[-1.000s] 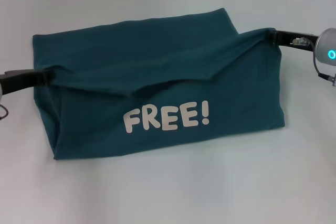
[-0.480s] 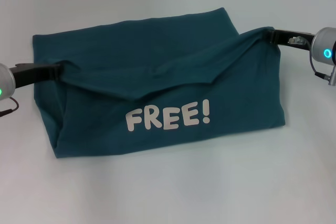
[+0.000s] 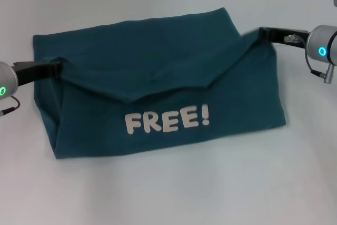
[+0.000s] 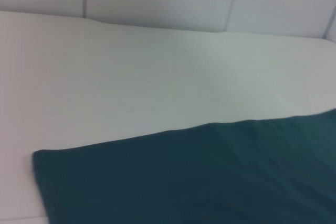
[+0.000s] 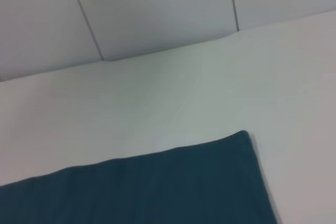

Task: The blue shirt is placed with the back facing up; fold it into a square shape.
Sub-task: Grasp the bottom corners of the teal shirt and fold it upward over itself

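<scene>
The blue shirt [image 3: 158,85] lies across the middle of the white table [image 3: 168,188], already doubled into a wide band, with a white "FREE!" print [image 3: 167,118] showing on the near layer, so it is not a plain garment. The upper layer sags in a shallow V toward the print, its two ends raised and its middle resting on the cloth below.

At the shirt's nine o'clock edge, the left gripper [image 3: 57,67] is pinched on the left end of that folded layer. At roughly two o'clock, the right gripper [image 3: 265,31] is clamped on the right end, which rides a little higher than the left one. Holding both ends at once appears meant to keep the fold line taut and straight while the layer is carried over the rest of the shirt, toward six o'clock.

Both wrist views show only flat teal fabric with bare table and a pale panelled wall [image 5: 157,9] behind it; neither shows fingers. The far edge of the shirt lies smooth there, with one square corner in each view.

Judged from this layout, the lengthwise fold is partway done, and a crosswise fold is not yet made before the shape reads as a square.
</scene>
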Available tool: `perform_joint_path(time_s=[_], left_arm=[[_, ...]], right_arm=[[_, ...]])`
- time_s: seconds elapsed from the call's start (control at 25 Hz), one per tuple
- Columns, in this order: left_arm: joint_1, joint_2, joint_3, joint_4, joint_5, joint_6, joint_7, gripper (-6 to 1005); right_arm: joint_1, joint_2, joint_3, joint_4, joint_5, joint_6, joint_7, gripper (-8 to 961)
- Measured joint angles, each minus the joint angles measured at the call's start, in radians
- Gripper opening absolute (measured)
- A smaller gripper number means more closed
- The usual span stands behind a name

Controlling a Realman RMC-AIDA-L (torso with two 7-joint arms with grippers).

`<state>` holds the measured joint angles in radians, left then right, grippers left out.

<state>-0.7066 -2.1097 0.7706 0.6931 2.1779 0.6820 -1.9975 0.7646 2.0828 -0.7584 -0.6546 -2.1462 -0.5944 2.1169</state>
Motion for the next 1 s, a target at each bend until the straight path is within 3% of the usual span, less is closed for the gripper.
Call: perform_joint_path(time_s=[0.56,0.64,0.76,0.84,1.0], left_arm=[[-0.030,0.008,0.015,-0.039,0.023,-0.018,-0.058,297],[-0.033,0.011,0.015,-0.041,0.025,-0.017,-0.075,396],[-0.039,0.017,0.015,-0.047,0.026,-0.009,-0.097,544],[-0.044,0.021,0.016,-0.049,0.049,0.013,-0.140,777],[-0.054,0.028,0.016,-0.041,0.105,0.060,-0.206,882]], right_arm=[[0.013,0.002,-0.001,0.012,0.000,0.023,0.001,378],[0.013,0.002,-0.001,0.016,0.000,0.024,0.000,421],[0.012,0.002,-0.001,0.018,0.000,0.024,0.000,668],[0.009,0.002,-0.001,0.018,0.000,0.024,0.001,754],[0.005,0.002,-0.001,0.018,0.000,0.024,0.001,890]])
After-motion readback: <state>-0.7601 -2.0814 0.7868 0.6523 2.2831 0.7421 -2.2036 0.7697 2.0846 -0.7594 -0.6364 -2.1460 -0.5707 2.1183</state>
